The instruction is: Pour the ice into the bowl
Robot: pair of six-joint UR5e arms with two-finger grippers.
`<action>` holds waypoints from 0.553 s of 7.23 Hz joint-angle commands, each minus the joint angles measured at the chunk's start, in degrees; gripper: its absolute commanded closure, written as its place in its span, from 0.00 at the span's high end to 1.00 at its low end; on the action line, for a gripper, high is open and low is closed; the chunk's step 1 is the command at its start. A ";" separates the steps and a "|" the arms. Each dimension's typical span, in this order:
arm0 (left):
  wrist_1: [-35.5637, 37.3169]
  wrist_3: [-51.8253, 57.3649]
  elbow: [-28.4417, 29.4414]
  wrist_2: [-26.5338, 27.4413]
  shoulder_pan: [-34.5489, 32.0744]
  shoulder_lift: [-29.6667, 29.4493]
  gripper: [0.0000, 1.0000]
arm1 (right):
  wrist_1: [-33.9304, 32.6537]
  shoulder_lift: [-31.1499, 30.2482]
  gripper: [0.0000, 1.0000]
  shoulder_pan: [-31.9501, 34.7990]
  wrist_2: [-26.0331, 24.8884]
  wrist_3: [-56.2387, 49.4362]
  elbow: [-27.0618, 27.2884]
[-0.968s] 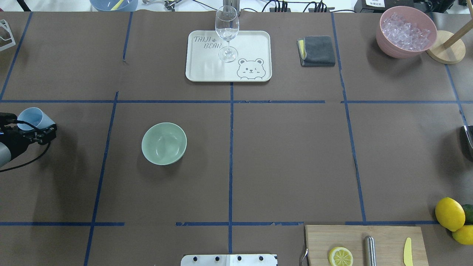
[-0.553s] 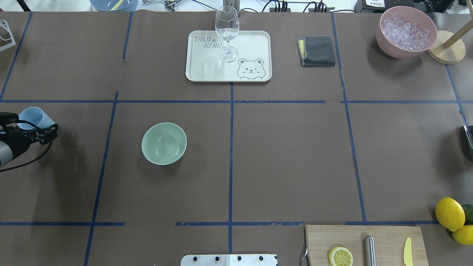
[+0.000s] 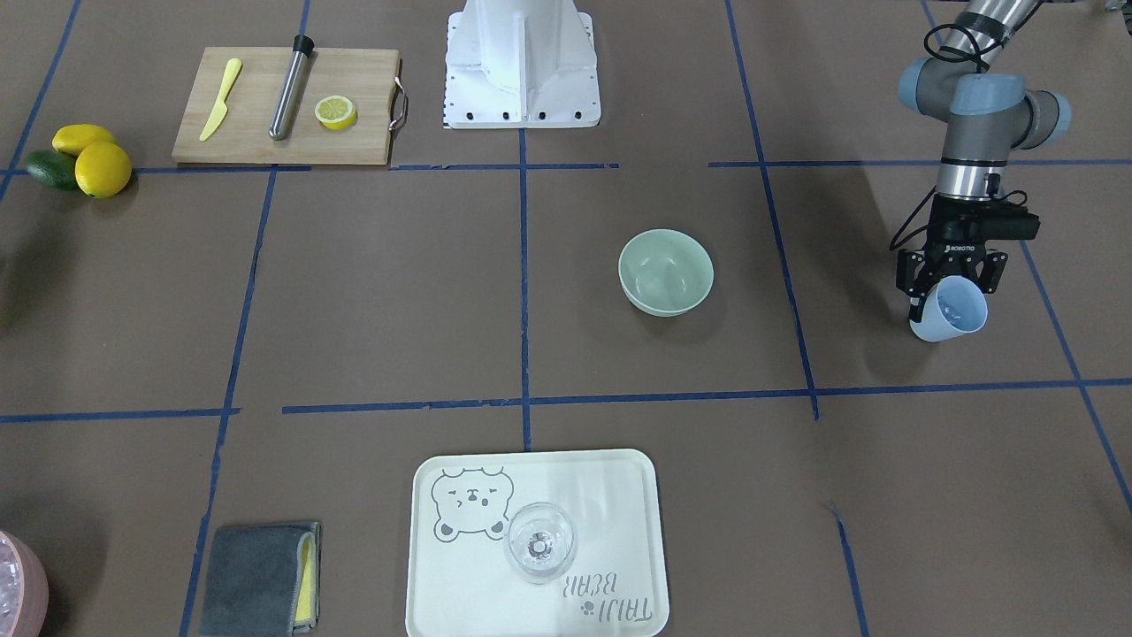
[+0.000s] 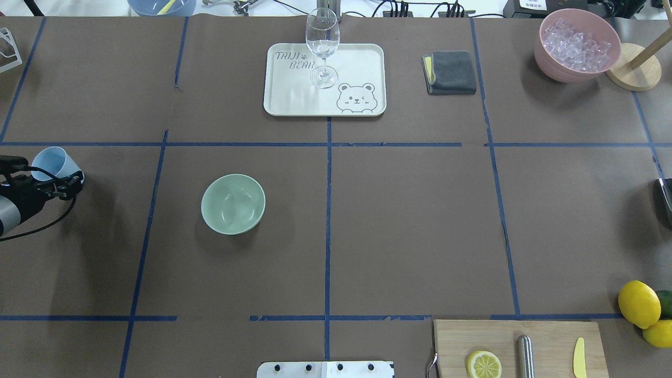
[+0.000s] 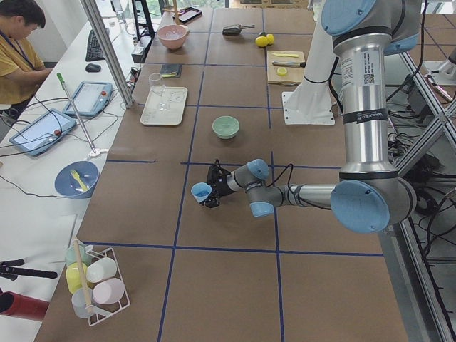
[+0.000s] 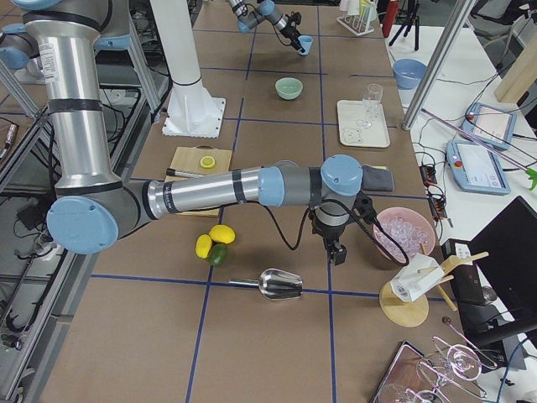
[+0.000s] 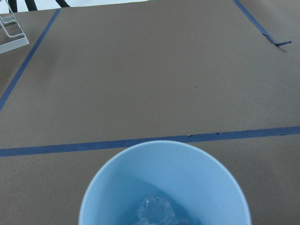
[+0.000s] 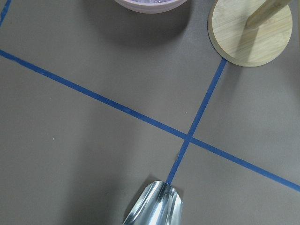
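The left hand (image 3: 952, 285) is pinching a light blue cup (image 3: 953, 311) between its two fingers and is holding it where it stands on the desk, near the left edge. A few bits of ice (image 7: 154, 210) are lying at the bottom of the cup. The green bowl (image 3: 665, 272) is sitting with nothing in it, well apart from the cup, more toward the middle of the desk. So the job right now, I think, is carrying the cup over to the bowl. To do it well, the hand should be moving sideways slowly with the cup's mouth facing up, so no ice is falling out on the way. It should be stopping right over the middle of the bowl, going down low, and then tipping gently, so the cubes are sliding in and not bouncing over the rim. The right hand (image 6: 337, 252) is hanging near the right edge of the desk, by a pink bowl (image 6: 404, 233). I cannot tell if it is open or closed.
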 commanded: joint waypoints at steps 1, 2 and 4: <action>0.47 0.74 -2.60 0.00 0.00 -1.41 0.00 | 0.06 0.04 1.00 0.00 0.00 -0.09 0.00; 0.30 7.97 -4.45 0.17 -0.09 -2.38 0.00 | 0.06 -0.23 1.00 0.00 0.00 -0.09 0.00; 0.30 21.44 -7.53 0.17 -0.18 -5.18 0.00 | -0.02 -0.49 1.00 0.00 0.00 -0.17 0.00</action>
